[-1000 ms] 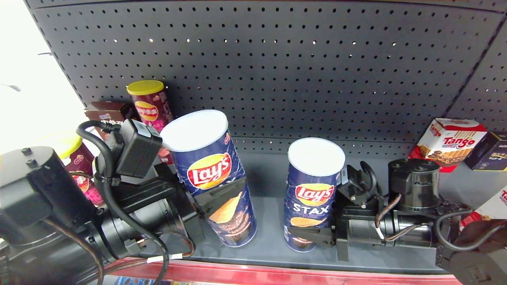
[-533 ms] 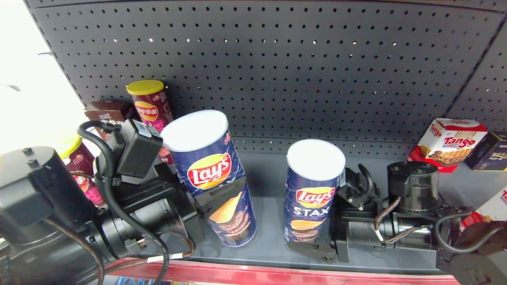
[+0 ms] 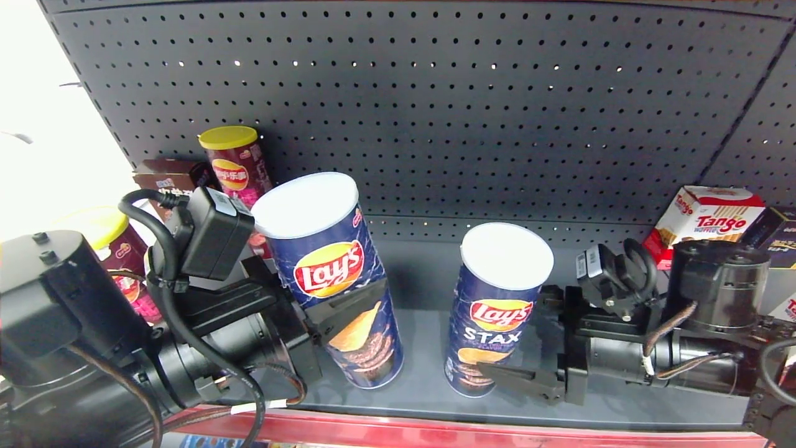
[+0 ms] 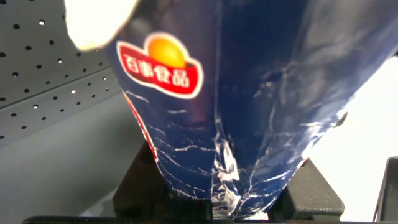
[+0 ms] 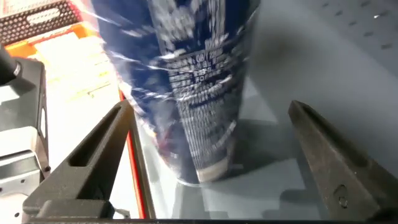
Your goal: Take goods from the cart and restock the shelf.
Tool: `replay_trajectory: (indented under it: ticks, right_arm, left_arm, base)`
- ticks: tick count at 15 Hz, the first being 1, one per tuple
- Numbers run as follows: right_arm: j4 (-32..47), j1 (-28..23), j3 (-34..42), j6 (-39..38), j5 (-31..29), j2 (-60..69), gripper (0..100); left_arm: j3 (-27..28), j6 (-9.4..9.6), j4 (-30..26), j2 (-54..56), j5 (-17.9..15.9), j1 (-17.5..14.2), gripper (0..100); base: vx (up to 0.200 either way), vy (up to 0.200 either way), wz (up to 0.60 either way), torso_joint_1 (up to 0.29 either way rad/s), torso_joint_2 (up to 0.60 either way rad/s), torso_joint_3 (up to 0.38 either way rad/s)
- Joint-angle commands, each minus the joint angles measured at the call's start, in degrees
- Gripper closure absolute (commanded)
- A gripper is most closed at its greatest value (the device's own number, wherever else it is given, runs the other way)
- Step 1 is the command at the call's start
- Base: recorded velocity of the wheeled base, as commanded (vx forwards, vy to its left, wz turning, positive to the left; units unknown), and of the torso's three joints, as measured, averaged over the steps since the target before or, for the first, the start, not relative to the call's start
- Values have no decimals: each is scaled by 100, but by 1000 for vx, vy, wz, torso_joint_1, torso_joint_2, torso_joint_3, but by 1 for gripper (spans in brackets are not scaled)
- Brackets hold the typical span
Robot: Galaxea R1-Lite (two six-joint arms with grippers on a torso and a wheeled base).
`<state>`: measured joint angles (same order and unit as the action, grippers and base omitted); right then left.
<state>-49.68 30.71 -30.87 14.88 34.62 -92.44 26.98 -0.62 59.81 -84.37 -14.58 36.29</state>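
Head view: left claw (image 3: 336, 305) clamps tilted blue can (image 3: 323, 249); right claw (image 3: 507, 339) gapes around second blue can (image 3: 500, 292), red-yellow logos.

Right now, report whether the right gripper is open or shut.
Open. The right gripper's fingers are spread wider than the blue can between them.

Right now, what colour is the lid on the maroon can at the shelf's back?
Yellow; the lid shows best in the head view.

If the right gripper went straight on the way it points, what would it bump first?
Most likely the blue chip can standing on the shelf just ahead: the right gripper, open, points straight at it.
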Motion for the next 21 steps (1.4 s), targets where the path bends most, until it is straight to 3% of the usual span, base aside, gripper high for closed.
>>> replay_trajectory:
  ticks: [1,6,8,12,15,19,21]
  right_arm:
    - [37,-144,160,-3,1,569,0]
    - [99,-592,538,-29,-17,1791,0]
    - [248,-750,503,-56,-412,2283,0]
    - [529,-759,538,-574,-1529,3399,0]
    - [1285,-689,749,-583,-3163,4322,0]
    - [1355,-724,1601,-583,-4807,5570,0]
    - [1417,-750,1909,-583,-5150,5966,0]
  left_arm:
    - [0,-8,5,17,-1,-8,100]
    - [-272,1,75,79,-1,-8,100]
    - [-360,-8,75,140,-10,-8,100]
    - [-351,-8,75,167,-19,-52,100]
    - [-298,-8,84,158,-45,-140,100]
    - [-369,-17,93,158,-45,-149,100]
    - [-386,-8,93,158,-54,-166,100]
  base:
    - [0,0,0,0,0,0]
    - [0,0,0,0,0,0]
    - [0,0,0,0,0,0]
    - [0,0,0,0,0,0]
    - [0,0,0,0,0,0]
    - [0,0,0,0,0,0]
    - [0,0,0,0,0,0]
